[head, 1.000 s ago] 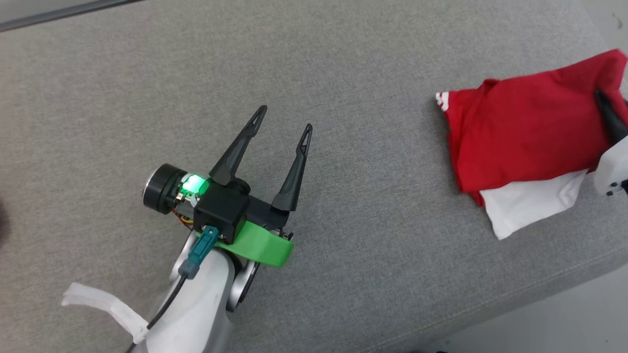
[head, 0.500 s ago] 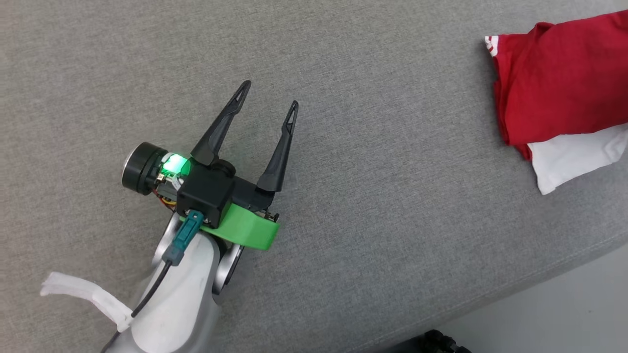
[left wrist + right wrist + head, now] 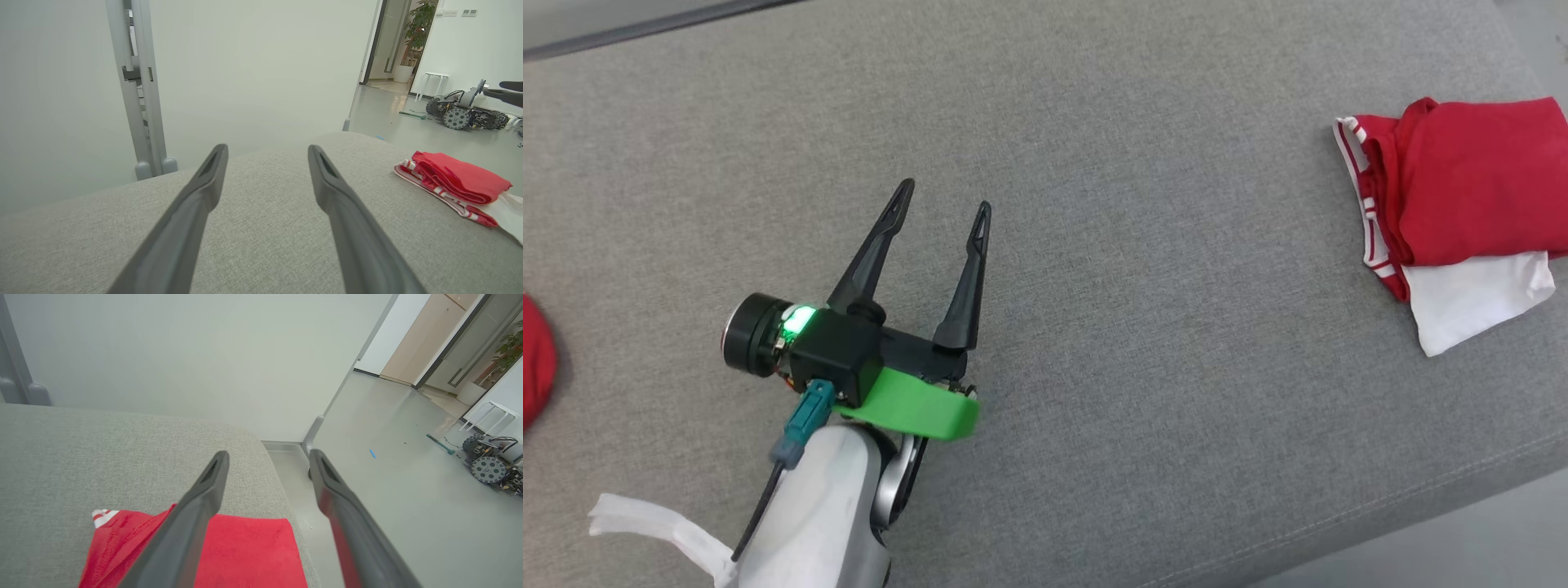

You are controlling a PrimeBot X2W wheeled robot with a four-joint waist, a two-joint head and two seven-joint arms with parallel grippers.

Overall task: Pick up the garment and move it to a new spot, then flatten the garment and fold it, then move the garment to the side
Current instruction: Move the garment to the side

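The garment (image 3: pixel 1462 188) is a folded red bundle with a striped hem and a white layer underneath, lying at the far right of the grey cushion (image 3: pixel 1143 327). It also appears to the right in the left wrist view as the garment (image 3: pixel 457 183). My left gripper (image 3: pixel 946 196) hovers open over bare cushion, well left of it, with nothing between its fingers (image 3: pixel 196 208). In the right wrist view my right gripper (image 3: pixel 267 453) stands open above the garment (image 3: pixel 245 547), near the cushion's end, holding nothing.
A second red cloth (image 3: pixel 535 371) pokes in at the cushion's left edge. The cushion drops off to the floor at the right and front. A small wheeled machine (image 3: pixel 461 112) and a white stool (image 3: pixel 435 77) stand on the floor. A grey post (image 3: pixel 139 102) rises behind the cushion.
One second ago my right gripper was at the garment's right edge; it has since lifted off, and the garment lies more compact. The head camera shifted. My left gripper has stayed open.
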